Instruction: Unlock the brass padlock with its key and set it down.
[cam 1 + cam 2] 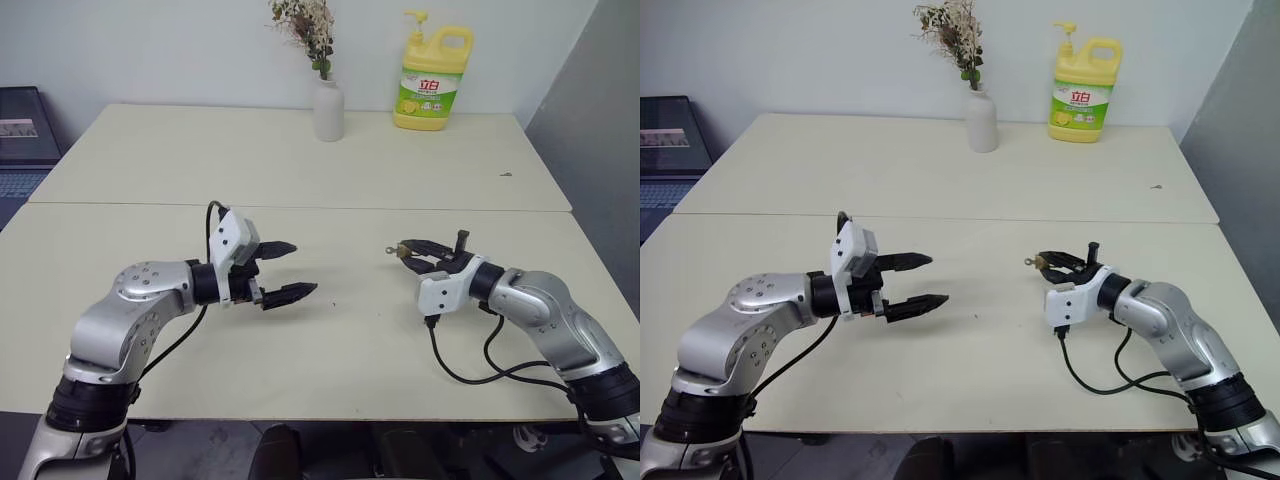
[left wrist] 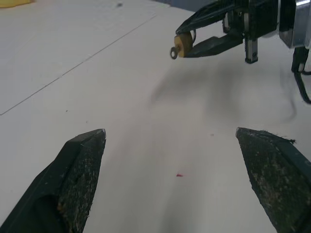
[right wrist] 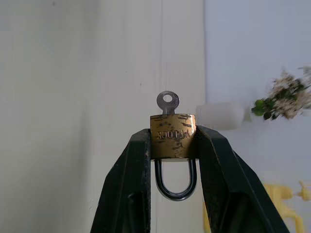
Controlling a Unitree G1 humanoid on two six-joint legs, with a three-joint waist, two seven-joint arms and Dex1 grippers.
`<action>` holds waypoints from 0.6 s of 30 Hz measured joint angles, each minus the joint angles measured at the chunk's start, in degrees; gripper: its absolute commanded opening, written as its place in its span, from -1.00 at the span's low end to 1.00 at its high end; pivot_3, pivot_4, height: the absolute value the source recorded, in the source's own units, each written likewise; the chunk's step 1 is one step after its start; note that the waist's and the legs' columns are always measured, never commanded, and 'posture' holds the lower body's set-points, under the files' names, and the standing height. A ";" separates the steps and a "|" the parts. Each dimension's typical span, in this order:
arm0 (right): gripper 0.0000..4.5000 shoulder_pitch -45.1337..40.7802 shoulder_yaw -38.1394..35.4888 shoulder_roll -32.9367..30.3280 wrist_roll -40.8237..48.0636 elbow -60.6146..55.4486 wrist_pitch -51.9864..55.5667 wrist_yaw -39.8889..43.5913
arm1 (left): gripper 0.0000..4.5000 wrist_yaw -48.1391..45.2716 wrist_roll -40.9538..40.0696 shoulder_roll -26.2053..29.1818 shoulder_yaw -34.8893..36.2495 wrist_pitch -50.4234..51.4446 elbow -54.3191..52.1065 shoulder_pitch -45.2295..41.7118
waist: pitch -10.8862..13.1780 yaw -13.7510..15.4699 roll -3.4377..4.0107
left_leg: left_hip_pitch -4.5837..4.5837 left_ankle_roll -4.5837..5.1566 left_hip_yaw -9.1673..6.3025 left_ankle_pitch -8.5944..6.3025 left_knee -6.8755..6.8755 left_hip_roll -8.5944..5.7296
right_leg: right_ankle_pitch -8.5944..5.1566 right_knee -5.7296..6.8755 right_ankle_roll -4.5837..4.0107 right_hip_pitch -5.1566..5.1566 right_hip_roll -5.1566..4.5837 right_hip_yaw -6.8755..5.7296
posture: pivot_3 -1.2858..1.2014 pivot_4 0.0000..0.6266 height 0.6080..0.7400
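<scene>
Brass padlock (image 3: 172,136) pinched in right claw (image 3: 172,145) – shackle half-hidden, key (image 3: 167,103) protruding

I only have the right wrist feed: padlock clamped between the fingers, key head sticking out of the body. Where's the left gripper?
Observer: The left gripper is held above the table, fingers wide apart and holding nothing, pointing toward the right gripper.
Operator: Are the two touching?
Observer: No. There is a clear gap of bare table between them.
Operator: Which way does the key point?
Observer: The key sticks out of the brass padlock toward the left gripper.
Operator: Anything on the table nearby?
Observer: A white vase and a yellow pump bottle stand at the far edge, well away from both arms.
</scene>
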 measured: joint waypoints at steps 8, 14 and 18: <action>-0.58 -3.48 0.12 1.03 2.22 -0.07 -12.18 -3.37 | 1.00 1.43 -7.14 -3.35 -0.38 8.14 -0.16 -6.07 | -0.01 0.13 -0.01 | 0.01 0.00 0.00 0.00 0.00 0.00 | 0.01 -0.01 -0.02 0.02 0.00 0.00 | 0.03 -0.52 1.00; -0.58 -4.73 0.57 1.56 2.99 2.19 -16.11 -3.46 | 1.00 1.97 -8.90 -3.81 -0.39 9.98 -0.11 -8.73 | -0.01 0.15 -0.01 | 0.02 0.00 -0.01 0.00 0.01 0.00 | 0.02 0.00 -0.03 0.03 0.00 0.01 | 0.03 -0.52 1.00; -0.58 -5.18 1.03 2.05 2.99 3.43 -16.65 -3.40 | 1.00 1.85 -8.95 -3.81 -0.50 10.01 0.14 -8.78 | -0.01 0.15 -0.01 | 0.02 0.00 -0.01 0.01 0.02 0.01 | 0.02 0.01 -0.03 0.03 0.00 0.00 | 0.03 -0.52 1.00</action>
